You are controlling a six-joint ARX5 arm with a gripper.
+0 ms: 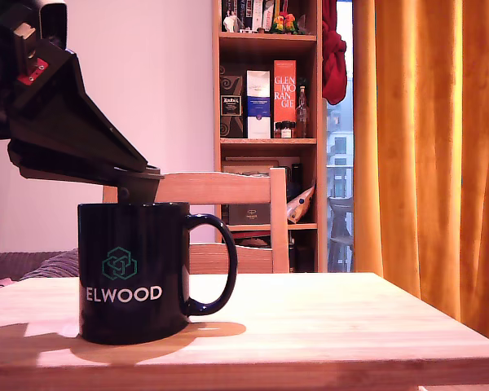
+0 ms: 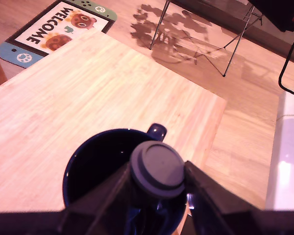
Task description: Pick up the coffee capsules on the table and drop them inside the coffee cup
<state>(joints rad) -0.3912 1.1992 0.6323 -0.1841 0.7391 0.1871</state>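
The coffee cup [image 1: 134,273] is a glossy black mug with white "ELWOOD" lettering, standing on the table [image 1: 326,326] at the exterior view's left, handle towards that view's right. My gripper [image 1: 138,186] hangs just above its rim. In the wrist view the gripper [image 2: 158,177] is shut on a dark grey round coffee capsule [image 2: 158,166], held directly over the open mouth of the cup [image 2: 93,149]. The inside of the cup is dark and I cannot tell what lies in it. No other capsule shows on the table [image 2: 88,98].
A wooden chair [image 1: 228,189] stands behind the table, with a bookshelf [image 1: 269,122] and an orange curtain [image 1: 424,147] beyond. Below the table edge the wrist view shows a welcome mat [image 2: 59,27] and a metal-legged stand [image 2: 196,44].
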